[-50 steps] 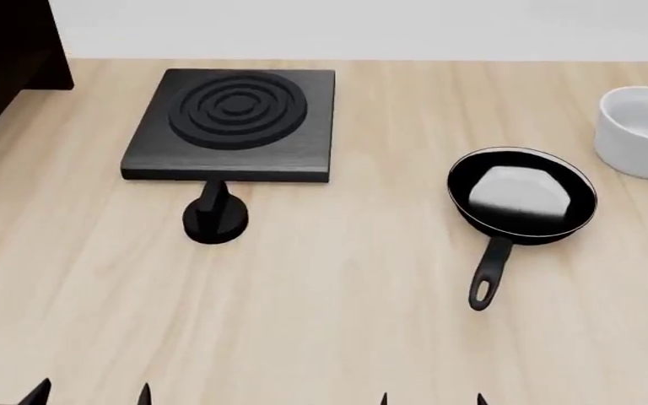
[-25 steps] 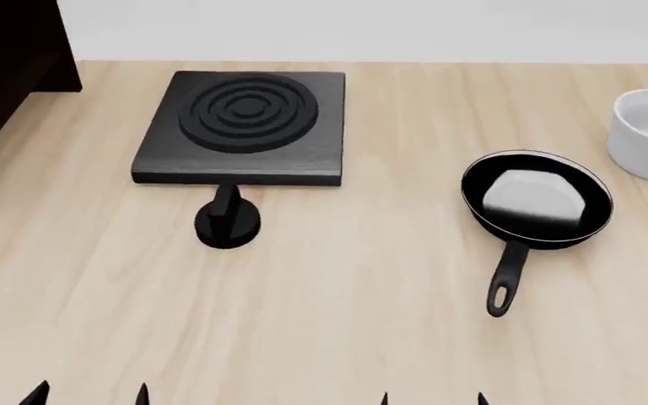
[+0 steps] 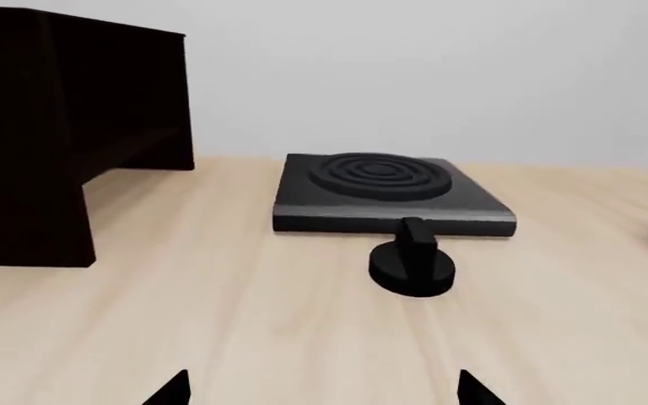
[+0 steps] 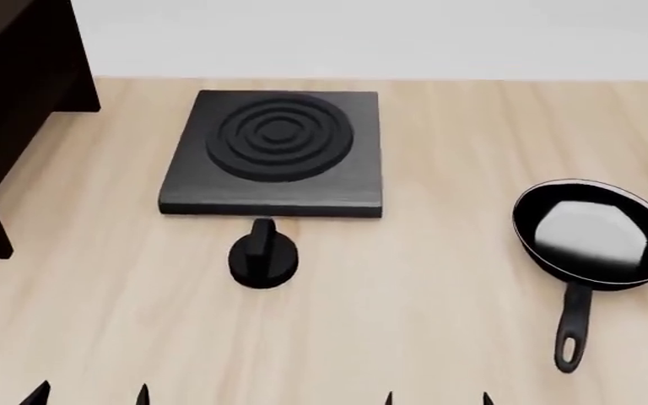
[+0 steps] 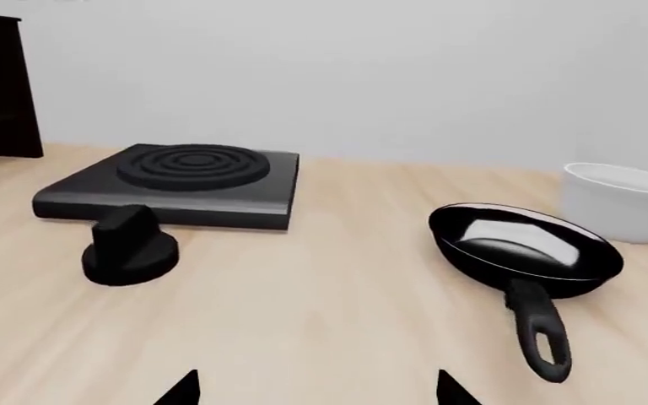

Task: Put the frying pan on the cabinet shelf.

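The frying pan (image 4: 592, 236) is round and black with a glossy pale base. It lies on the wooden table at the right, its long handle (image 4: 572, 325) pointing toward me. It also shows in the right wrist view (image 5: 526, 245). The dark cabinet (image 4: 9, 101) stands at the far left and shows in the left wrist view (image 3: 54, 126). My left gripper (image 4: 88, 395) and right gripper (image 4: 437, 398) are open and empty at the near table edge, only fingertips showing. The right gripper (image 5: 316, 390) is well short of the pan handle.
A square black stove plate (image 4: 276, 152) with concentric rings sits mid-table, a black round knob (image 4: 262, 256) in front of it. A white bowl (image 5: 623, 201) stands beyond the pan at the far right. A pale wall lies behind the table.
The head view has shifted left, so the stove plate, knob and pan all slid right and down in frame. The bowl is nearly out of view. Gripper tips stay in place.
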